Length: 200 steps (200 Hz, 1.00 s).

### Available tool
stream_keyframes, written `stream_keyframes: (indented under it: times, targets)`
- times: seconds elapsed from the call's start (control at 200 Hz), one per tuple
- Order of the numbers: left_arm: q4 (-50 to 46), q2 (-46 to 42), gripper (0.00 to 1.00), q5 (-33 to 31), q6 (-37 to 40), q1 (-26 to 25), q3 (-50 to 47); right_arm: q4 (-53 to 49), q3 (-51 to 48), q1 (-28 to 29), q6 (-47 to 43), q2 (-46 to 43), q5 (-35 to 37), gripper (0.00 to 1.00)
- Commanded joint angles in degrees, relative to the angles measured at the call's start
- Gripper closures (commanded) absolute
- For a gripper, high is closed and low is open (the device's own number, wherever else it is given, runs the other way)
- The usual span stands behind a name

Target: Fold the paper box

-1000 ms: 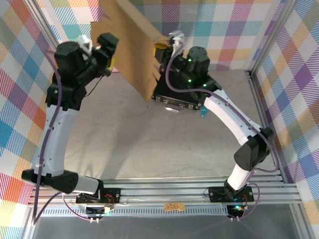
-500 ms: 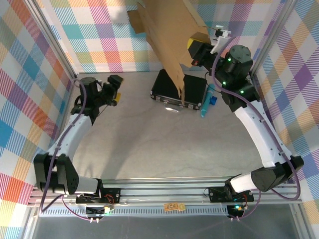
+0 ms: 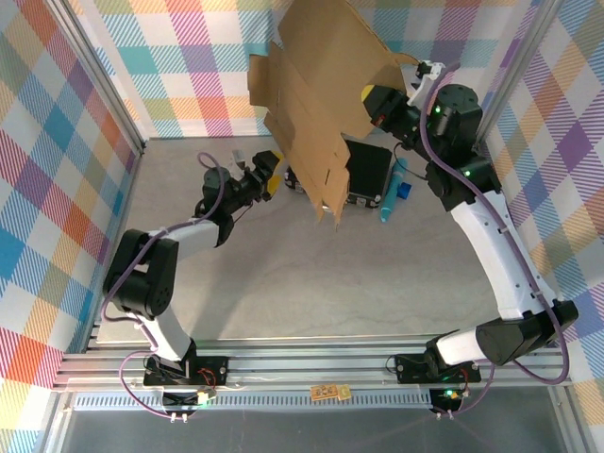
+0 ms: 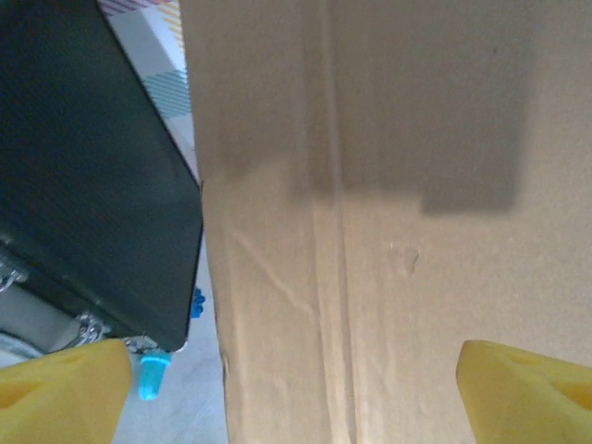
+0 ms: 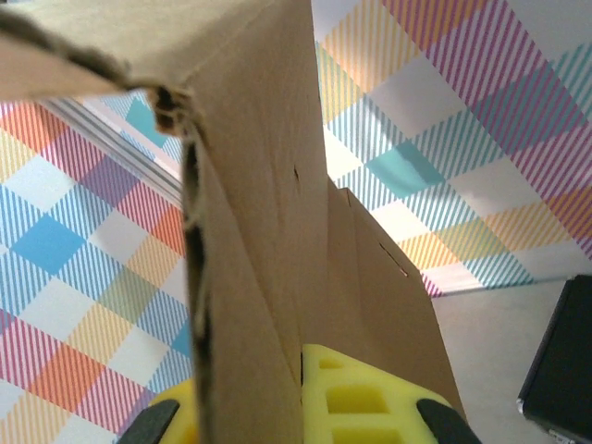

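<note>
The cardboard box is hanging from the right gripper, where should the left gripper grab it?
Take the paper box by the free edge of its lower hanging panel, coming from the left arm's side. The sheet is thin and hangs steeply, so the open left gripper can straddle that edge, well away from the right gripper clamped higher up.

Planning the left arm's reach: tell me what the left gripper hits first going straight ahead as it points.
The left gripper would meet the cardboard box first: its brown panel spans the gap between the open yellow fingers. It looks close, but depth is unclear.
</note>
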Motion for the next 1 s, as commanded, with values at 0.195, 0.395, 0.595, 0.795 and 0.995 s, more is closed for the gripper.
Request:
stream_keyframes:
  times: [0.195, 0.395, 0.595, 0.795, 0.995]
  targets:
    - [24.73, 8.17, 0.09, -4.99, -6.14, -3.47, 1.26, -2.65, 6.13, -1.37, 9.96, -0.03, -1.89, 1.0]
    - [25.2, 9.47, 0.09, -6.89, -6.16, -4.57, 3.72, -2.66, 6.21, -2.22, 13.51, 0.98, -3.11, 1.0]
    - [25.44, 11.4, 0.11, -5.93, -7.09, -5.63, 6.88, -1.41, 5.97, -3.4, 16.79, 1.89, -4.62, 1.0]
    - [24.96, 10.85, 0.35, -6.22, -7.09, -5.31, 6.89, -3.28, 6.3, -4.63, 14.59, 2.0, -4.72, 1.0]
    - [15.99, 6.62, 0.83, -4.72, -5.6, -3.99, 7.16, -6.4, 5.2, -7.31, 10.69, 1.03, -5.98, 1.0]
